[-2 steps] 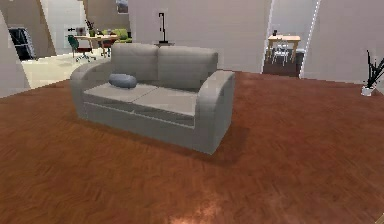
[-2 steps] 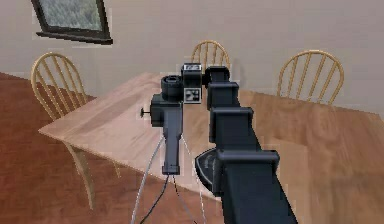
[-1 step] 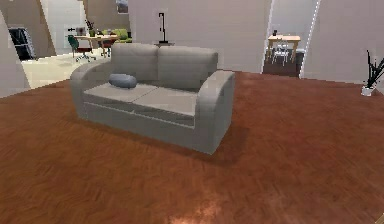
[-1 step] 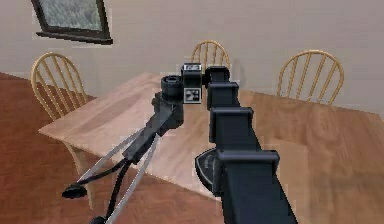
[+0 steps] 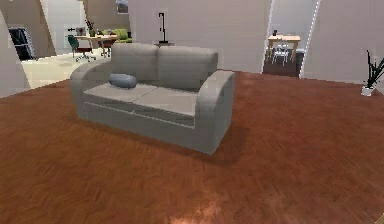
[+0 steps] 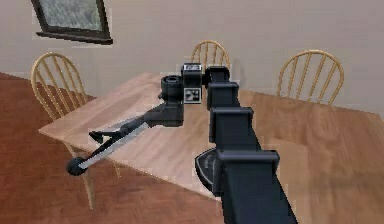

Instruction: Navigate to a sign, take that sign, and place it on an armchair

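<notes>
In the forward view a grey sofa (image 5: 160,90) with two seats stands on a red-brown wood floor (image 5: 290,160), a little left of the middle. A blue-grey cushion (image 5: 122,81) lies on its seat, at the end toward the view's left. Behind the sofa is a pale wall (image 5: 215,25). Through an opening at the view's right, a pale table (image 5: 284,42) with seats around it stands far back. A dark plant (image 5: 373,75) stands at the right edge.

In the arm side view the dark arm (image 6: 240,140) rises from the bottom edge and reaches over a light wooden table (image 6: 160,155). At its far end are the two white squares (image 6: 190,72), and left of them is the claw (image 6: 85,150). Its two thin fingers (image 6: 115,148) point down toward the view's left, to the table's near corner. Behind the claw's far end there is only bare table top and floor, so the claw holds nothing. More of its state I cannot tell.

Three wooden chairs with round backs stand at the table: a left chair (image 6: 55,85), a middle chair (image 6: 210,50) partly behind the arm, and a right chair (image 6: 310,75). A framed window is in the wall at the top left.

Where the sign is I cannot tell.
</notes>
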